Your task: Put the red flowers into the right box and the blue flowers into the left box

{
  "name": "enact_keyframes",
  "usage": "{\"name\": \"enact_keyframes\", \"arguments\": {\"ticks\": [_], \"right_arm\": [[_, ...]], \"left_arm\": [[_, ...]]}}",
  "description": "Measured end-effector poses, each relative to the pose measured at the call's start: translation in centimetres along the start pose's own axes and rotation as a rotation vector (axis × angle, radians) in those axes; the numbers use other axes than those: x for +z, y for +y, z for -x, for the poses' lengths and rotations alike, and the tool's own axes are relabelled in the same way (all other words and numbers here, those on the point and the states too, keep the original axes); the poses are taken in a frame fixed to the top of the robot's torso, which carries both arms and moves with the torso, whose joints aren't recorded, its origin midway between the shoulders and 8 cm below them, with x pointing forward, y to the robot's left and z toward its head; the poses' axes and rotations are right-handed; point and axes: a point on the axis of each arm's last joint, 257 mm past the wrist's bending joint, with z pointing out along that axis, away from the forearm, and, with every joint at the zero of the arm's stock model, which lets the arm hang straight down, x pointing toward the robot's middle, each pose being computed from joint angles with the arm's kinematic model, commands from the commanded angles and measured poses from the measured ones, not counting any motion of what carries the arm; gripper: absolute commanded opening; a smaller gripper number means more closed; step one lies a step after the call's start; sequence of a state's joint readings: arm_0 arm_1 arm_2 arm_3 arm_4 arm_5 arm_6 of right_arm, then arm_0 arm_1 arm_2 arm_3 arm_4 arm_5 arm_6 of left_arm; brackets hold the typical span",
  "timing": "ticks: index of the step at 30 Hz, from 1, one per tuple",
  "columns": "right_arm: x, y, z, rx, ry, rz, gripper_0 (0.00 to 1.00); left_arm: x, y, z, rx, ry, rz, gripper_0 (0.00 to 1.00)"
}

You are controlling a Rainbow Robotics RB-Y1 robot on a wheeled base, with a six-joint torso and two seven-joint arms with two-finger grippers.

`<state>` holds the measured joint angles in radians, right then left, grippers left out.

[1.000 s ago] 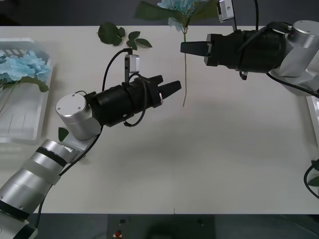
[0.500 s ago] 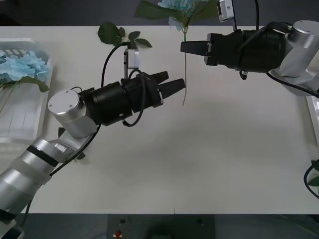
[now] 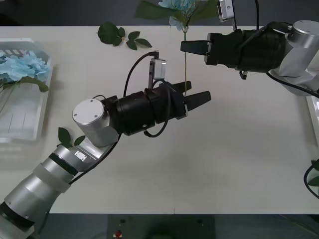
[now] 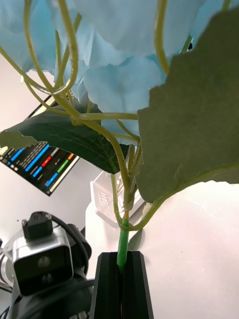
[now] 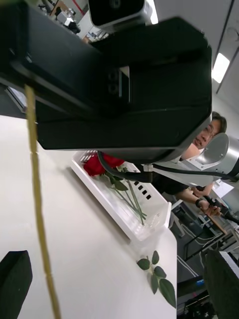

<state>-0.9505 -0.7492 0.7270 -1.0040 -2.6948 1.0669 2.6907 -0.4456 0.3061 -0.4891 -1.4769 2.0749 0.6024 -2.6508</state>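
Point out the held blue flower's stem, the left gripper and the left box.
blue flower stem (image 3: 185, 62), front view, mid-stem.
left gripper (image 3: 197, 97), front view, between its open fingertips.
left box (image 3: 44, 107), front view, near rim.

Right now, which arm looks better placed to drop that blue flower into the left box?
Left, likely. The left claw is open around the blue flower stem hanging from the shut right claw, and the left box lies on its side.

Open left gripper (image 3: 195, 98) straddles the hanging blue flower (image 3: 185, 64); bare table (image 3: 239, 159) lies beyond, right gripper (image 3: 183, 47) crowds above.
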Motion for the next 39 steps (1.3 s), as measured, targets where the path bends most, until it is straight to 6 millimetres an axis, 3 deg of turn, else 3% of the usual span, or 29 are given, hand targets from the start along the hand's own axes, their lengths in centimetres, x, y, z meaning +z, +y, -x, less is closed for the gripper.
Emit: {"name": "enact_keyframes", "arguments": {"ticks": [2,3,5,6,7,20,30,31,32,34,39], "right_arm": [[0.0,0.0,0.0,0.0,0.0,0.0,0.0],[0.0,0.0,0.0,0.0,0.0,0.0,0.0],[0.0,0.0,0.0,0.0,0.0,0.0,0.0],[0.0,0.0,0.1,-0.001,-0.002,-0.002,0.0],[0.1,-0.1,0.1,-0.001,-0.004,-0.006,0.0],[0.3,-0.3,0.3,-0.004,-0.012,-0.017,0.0],[0.7,-0.2,0.3,0.0,-0.016,-0.014,0.0],[0.7,-0.2,0.3,0.0,-0.017,-0.013,0.27],[0.8,-0.2,0.3,0.0,-0.017,-0.013,0.66],[0.8,-0.2,0.3,0.0,-0.017,-0.013,0.96],[0.8,-0.3,0.3,0.0,-0.018,-0.015,1.0]], "left_arm": [[0.5,0.2,-0.7,-0.014,0.004,0.007,1.0],[0.6,0.5,-1.1,-0.019,0.009,0.013,0.89],[0.8,0.9,-1.8,-0.026,0.018,0.025,0.51],[0.9,1.1,-2.1,-0.027,0.022,0.03,0.16],[0.8,1.3,-2.3,-0.026,0.026,0.033,0.0],[0.7,1.3,-2.0,-0.046,0.015,0.032,0.0],[-0.6,2.6,-1.6,-0.047,0.019,0.054,0.0],[-0.8,2.8,-1.5,-0.047,0.018,0.058,0.0],[-1.1,3.1,-1.3,-0.049,0.016,0.062,0.0],[-1.6,3.6,-0.4,-0.065,-0.005,0.069,0.0],[-3.7,5.5,2.6,-0.091,-0.064,0.1,0.0]]}}
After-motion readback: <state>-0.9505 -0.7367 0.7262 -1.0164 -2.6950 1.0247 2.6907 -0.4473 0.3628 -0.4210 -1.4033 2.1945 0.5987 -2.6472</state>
